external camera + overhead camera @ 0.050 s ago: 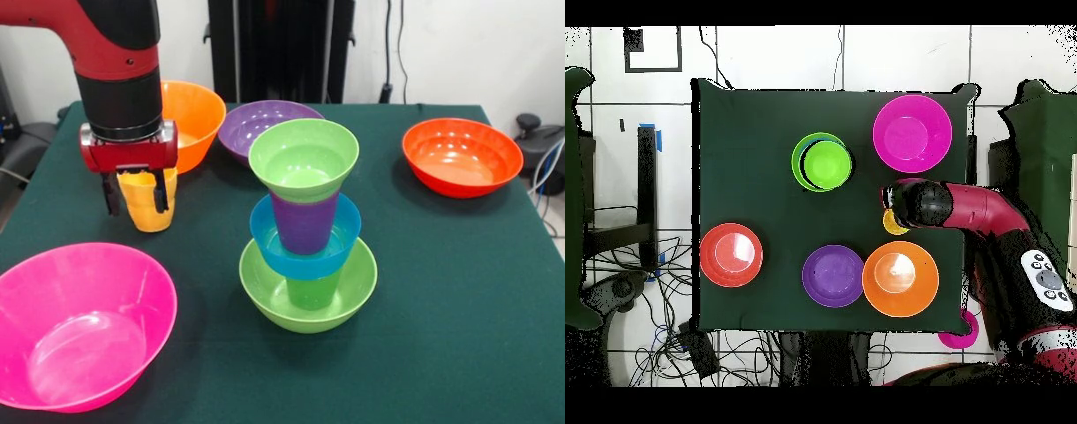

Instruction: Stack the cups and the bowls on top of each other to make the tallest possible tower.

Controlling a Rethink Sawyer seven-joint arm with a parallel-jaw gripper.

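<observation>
The tower (305, 230) stands mid-table: a lime-green bowl (353, 296) at the bottom, then a green cup (313, 291), a blue bowl (265, 237), a purple cup (305, 223) and a small green bowl (305, 159) on top. From overhead the tower (827, 163) shows as green rings. To its left in the front view my gripper (136, 199) is shut on the yellow-orange cup (146, 219), one finger on each side, and the cup's base is at the cloth. Overhead, the cup (893, 224) peeks out from under the gripper (910, 205).
A large pink bowl (79, 327) sits at the near left. An orange bowl (196, 115) is right behind the arm, with a purple bowl (260, 124) beside it. A red-orange bowl (461, 155) lies at the far right. Green cloth covers the table (459, 309).
</observation>
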